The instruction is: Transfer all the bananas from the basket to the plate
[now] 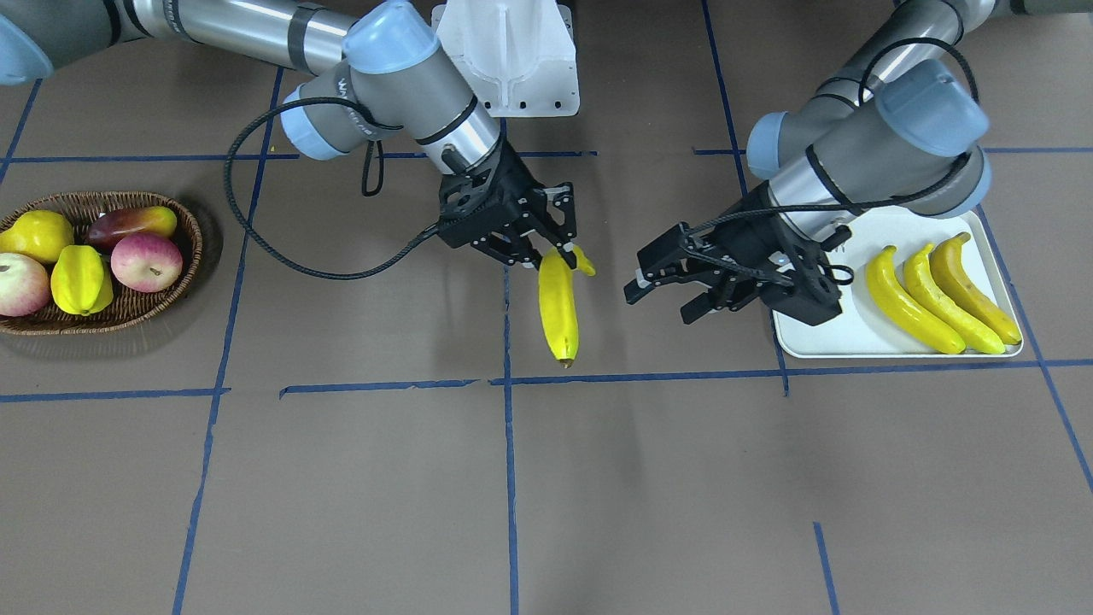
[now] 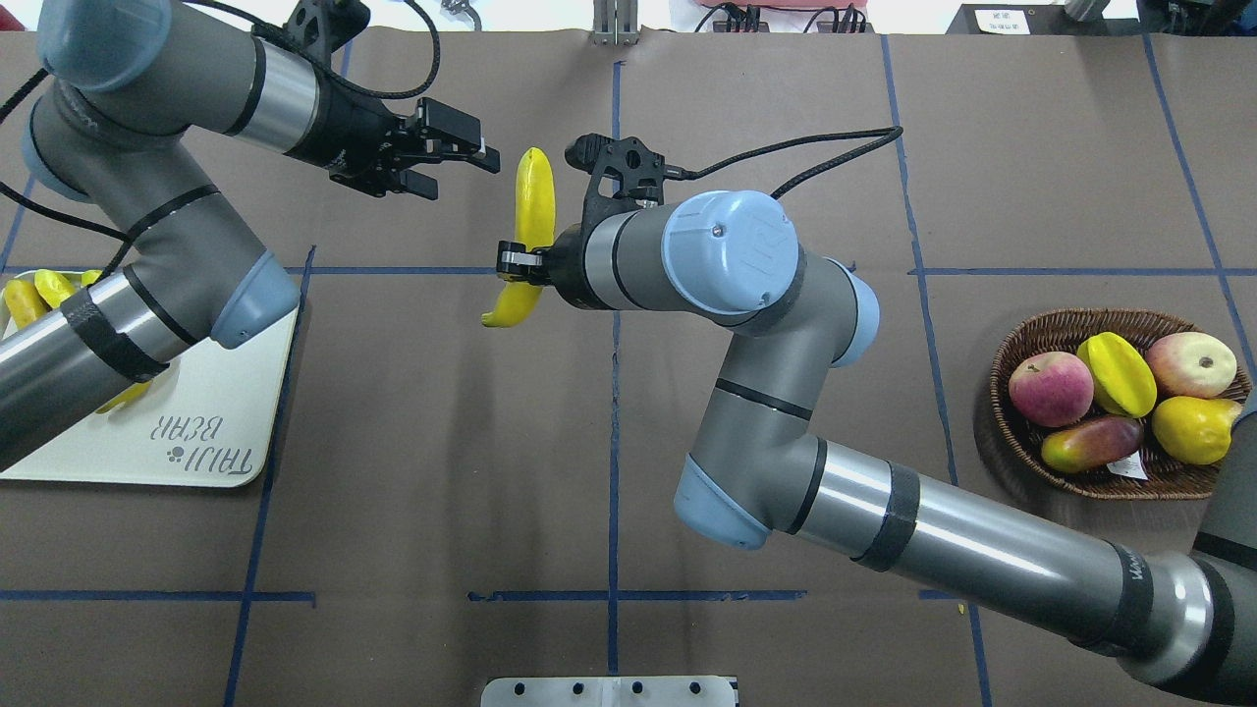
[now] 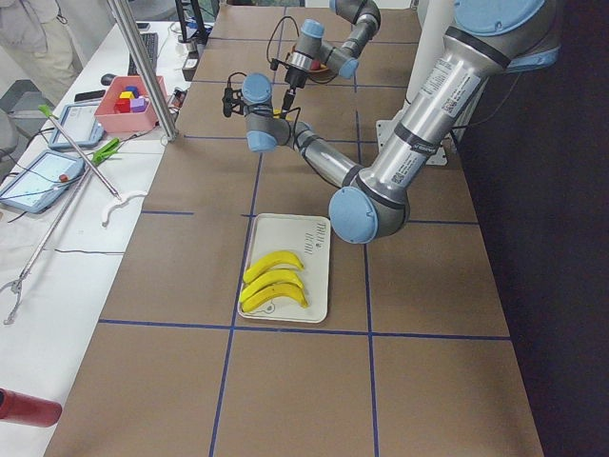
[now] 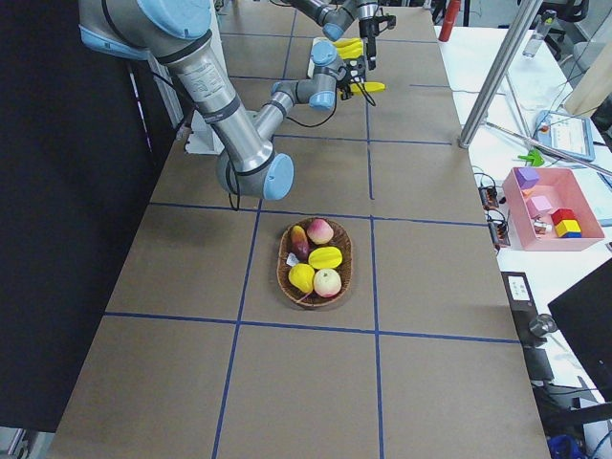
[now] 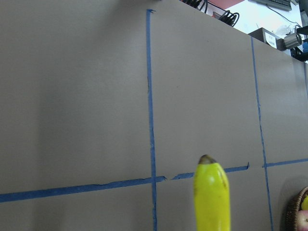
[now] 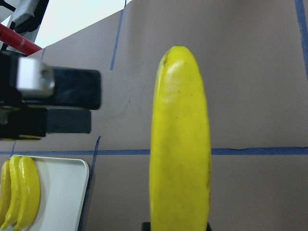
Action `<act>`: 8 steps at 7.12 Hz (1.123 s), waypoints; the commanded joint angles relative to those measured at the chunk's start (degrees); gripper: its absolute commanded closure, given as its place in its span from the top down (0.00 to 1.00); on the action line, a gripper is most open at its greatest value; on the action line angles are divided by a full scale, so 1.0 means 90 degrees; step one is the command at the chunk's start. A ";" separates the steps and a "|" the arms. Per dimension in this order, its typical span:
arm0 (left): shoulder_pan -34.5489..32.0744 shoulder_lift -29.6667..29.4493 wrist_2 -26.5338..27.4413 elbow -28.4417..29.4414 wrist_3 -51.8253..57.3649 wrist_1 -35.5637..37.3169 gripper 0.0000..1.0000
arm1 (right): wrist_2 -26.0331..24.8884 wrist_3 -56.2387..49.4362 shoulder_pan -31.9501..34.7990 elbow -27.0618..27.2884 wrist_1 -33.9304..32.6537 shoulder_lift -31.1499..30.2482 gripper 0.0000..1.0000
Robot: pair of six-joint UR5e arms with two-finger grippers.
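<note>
Banana (image 1: 558,312) in outstretched right end effector (image 1: 557,253)

The brown taped table (image 2: 442,442) bears basket (image 2: 1002,358) and plate (image 2: 255,383).

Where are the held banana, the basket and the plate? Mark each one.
held banana (image 1: 558,312), exterior front-facing view, middle of its body.
basket (image 1: 137,309), exterior front-facing view, near woven wall.
plate (image 1: 854,337), exterior front-facing view, bare near strip.

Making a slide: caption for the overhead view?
Right hand holds a banana mid-table, facing the open left hand; basket right, plate left.
</note>
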 commanded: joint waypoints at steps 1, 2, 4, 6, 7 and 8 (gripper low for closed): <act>0.0261 -0.0084 0.0196 0.0006 -0.0132 0.0001 0.96 | -0.0070 0.0060 -0.0080 -0.0018 0.0057 0.0122 0.01; 0.0368 -0.0094 0.0302 0.0006 -0.0142 -0.0009 0.96 | -0.0080 0.0060 -0.0090 -0.0018 0.0057 0.0122 0.01; 0.0418 -0.0104 0.0410 0.0016 -0.0142 0.0001 0.52 | -0.0070 0.0060 -0.0080 -0.0008 0.0057 0.0161 0.01; 0.0418 -0.0094 0.0401 0.0016 -0.0113 -0.0009 0.00 | -0.0070 0.0060 -0.0080 -0.0008 0.0057 0.0161 0.03; 0.0418 -0.0094 0.0401 0.0016 -0.0113 0.0001 0.00 | -0.0070 0.0060 -0.0080 -0.0008 0.0057 0.0161 0.04; 0.0418 -0.0085 0.0401 0.0006 -0.0113 -0.0009 0.00 | -0.0070 0.0060 -0.0080 -0.0018 0.0057 0.0161 0.14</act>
